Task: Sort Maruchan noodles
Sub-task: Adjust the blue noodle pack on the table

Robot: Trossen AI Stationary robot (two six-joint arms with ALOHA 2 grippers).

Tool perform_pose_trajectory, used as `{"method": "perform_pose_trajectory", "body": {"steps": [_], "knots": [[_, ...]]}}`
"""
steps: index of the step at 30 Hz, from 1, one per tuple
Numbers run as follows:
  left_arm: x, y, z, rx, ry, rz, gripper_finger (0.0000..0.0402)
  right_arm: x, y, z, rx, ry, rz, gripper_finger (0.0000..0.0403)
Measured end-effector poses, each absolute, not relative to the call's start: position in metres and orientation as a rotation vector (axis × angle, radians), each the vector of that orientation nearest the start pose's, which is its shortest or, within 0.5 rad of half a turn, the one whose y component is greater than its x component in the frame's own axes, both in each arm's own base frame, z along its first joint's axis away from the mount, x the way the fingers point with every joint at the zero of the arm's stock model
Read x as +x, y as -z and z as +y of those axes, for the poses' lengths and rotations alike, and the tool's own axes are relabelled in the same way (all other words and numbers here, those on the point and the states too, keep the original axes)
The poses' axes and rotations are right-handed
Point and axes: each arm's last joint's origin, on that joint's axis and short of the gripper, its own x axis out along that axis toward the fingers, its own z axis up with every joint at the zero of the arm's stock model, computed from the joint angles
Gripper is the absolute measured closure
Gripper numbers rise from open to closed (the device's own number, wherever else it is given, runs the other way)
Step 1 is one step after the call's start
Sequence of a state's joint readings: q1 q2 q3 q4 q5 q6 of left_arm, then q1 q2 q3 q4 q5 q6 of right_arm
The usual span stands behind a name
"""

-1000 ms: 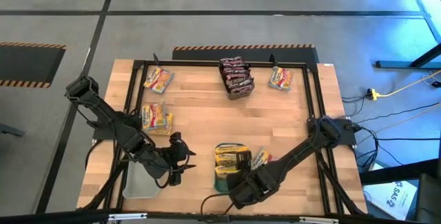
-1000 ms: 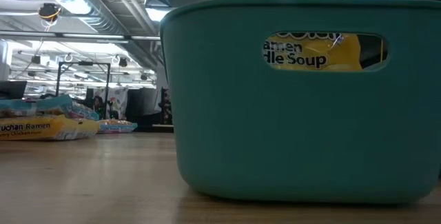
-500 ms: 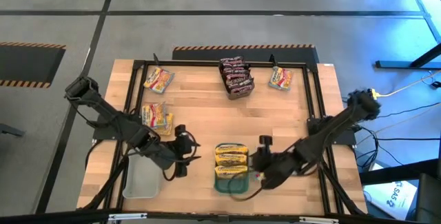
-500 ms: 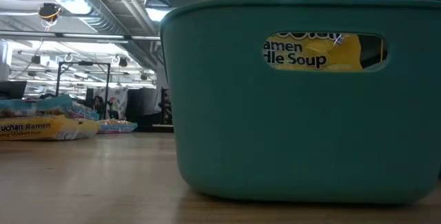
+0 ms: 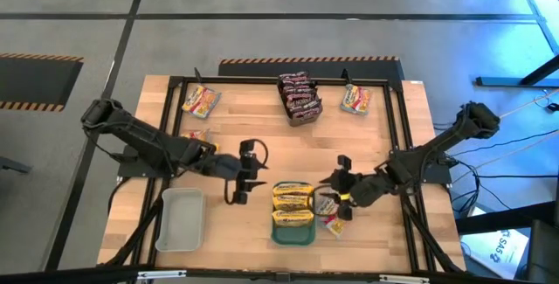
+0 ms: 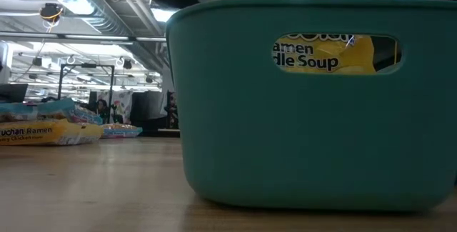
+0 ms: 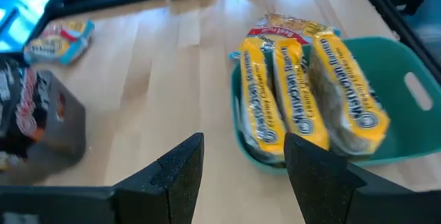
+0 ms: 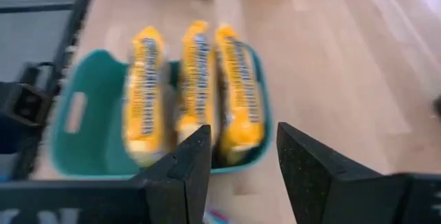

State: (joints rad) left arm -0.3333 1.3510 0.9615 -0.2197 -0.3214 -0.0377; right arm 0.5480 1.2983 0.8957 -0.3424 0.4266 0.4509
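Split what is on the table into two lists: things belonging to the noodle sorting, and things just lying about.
Job:
- yellow packets in the teal tray
- dark packets in the dark box
- loose packets
- packet beside the teal tray, under the right gripper

Lying about:
- cables beyond the table
- black frame around the table

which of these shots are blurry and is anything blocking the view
Right wrist view: motion-smeared, the yellow packets streaky. Left wrist view: sharper, though the dark packets blur at the edge. Low view: the teal tray fills most of the picture, hiding the table beyond.
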Motion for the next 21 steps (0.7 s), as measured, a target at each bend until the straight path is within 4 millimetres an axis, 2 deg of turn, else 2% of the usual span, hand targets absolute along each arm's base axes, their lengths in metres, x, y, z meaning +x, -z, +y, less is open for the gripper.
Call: {"method": "perform_pose_trajectory", "body": {"steps": [5, 8, 12, 15, 21], "knots": [[0.281, -0.259, -0.066, 0.219, 0.026, 0.551, 0.0206, 0.243, -0.253, 0.110, 0.061, 0.092, 0.663, 0.0256], [0.273, -0.246, -0.050, 0.198, 0.025, 0.506, 0.0206, 0.249, -0.254, 0.098, 0.056, 0.132, 0.656, 0.0256], [0.253, -0.234, -0.026, 0.148, -0.027, 0.446, 0.0206, 0.255, -0.254, 0.082, 0.076, 0.184, 0.650, 0.0256], [0.238, -0.235, -0.010, 0.129, -0.091, 0.366, 0.0206, 0.261, -0.257, 0.073, 0.112, 0.204, 0.612, 0.0256], [0.211, -0.252, 0.017, 0.164, -0.223, 0.205, 0.0206, 0.269, -0.264, 0.062, 0.160, 0.235, 0.522, 0.0256]]}}
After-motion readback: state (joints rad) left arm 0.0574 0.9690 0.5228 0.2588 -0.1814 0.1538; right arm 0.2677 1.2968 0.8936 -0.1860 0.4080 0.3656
